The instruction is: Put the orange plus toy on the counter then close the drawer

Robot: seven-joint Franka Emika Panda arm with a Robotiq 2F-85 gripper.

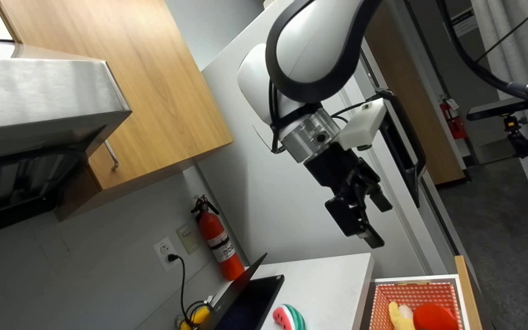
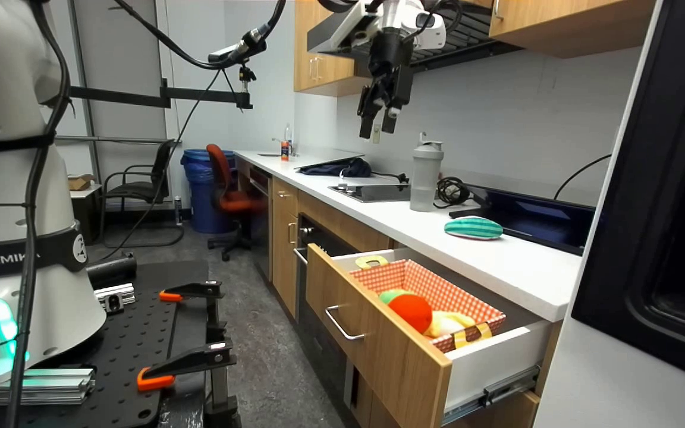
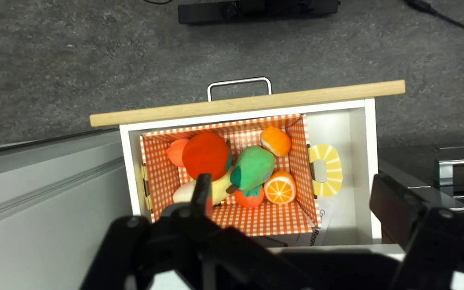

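Ample room separates the splayed gripper (image 2: 377,131) from the drawer rim (image 3: 248,103) below.

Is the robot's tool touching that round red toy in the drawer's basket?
Apart. Both exterior views show it: the tool hangs high above, with a plain gap between it and the round red toy in the basket.

Range hood (image 1: 39,89) and cooktop (image 2: 378,192) say kitchen; the perforated robot table (image 2: 140,330), lab.

The range hood (image 1: 44,87) is catching a sheen; in the wrist view, the end effector (image 3: 293,183) is looking blurred.
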